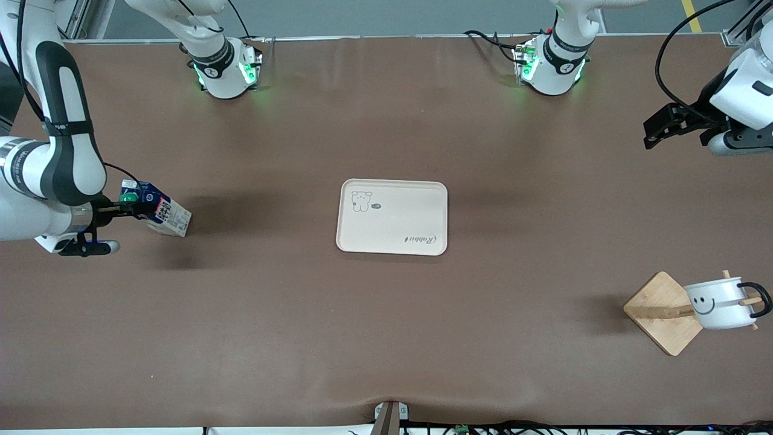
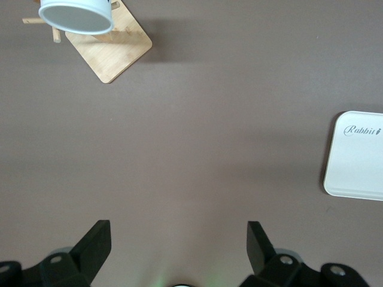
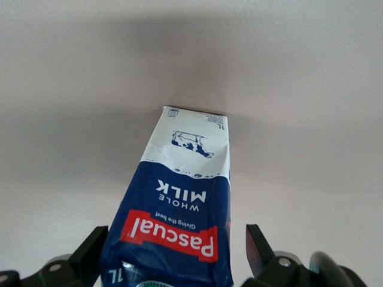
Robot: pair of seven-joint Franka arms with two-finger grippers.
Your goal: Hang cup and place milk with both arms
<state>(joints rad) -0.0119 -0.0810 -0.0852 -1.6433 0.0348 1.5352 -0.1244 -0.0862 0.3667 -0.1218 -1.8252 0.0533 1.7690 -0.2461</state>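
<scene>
Two tools: right open around "Pascual WHOLE MILK" carton; left spread.

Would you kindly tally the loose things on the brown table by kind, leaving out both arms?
Small white mug with a black loop handle and smiley face, hanging on the rack: 1
Blue and white milk carton with a green cap, standing between the right gripper's open fingers: 1
Flat cream tray: 1
Wooden rack with a square base: 1
Total: 4

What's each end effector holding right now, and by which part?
Right end effector is open around the milk carton at its capped top. Left end effector is open, holding nothing.
</scene>
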